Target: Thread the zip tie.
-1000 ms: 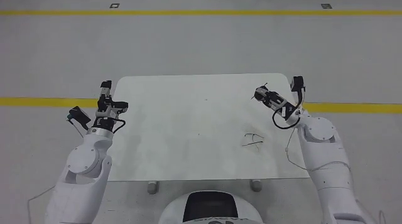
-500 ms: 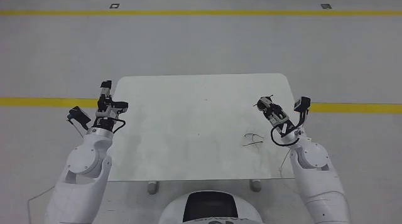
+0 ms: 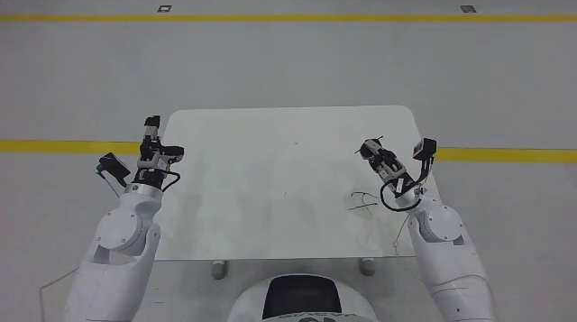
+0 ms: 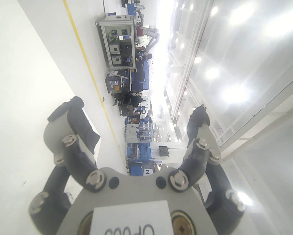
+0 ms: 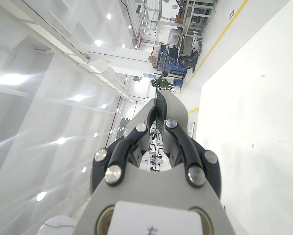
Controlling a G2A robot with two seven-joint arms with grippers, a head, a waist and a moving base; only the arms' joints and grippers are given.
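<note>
Left gripper: at the left edge of the table, fingers spread wide apart. Loose thin black strips: lying on the table near its right front corner. Right gripper: over the table's right side, fingers pressed together, pinching a thin black zip tie; one end sticks out past the fingertips.

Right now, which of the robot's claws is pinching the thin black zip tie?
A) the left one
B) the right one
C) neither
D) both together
B: the right gripper is shut on the zip tie, whose end pokes out past its fingertips, while the left gripper stands open and empty.
</note>
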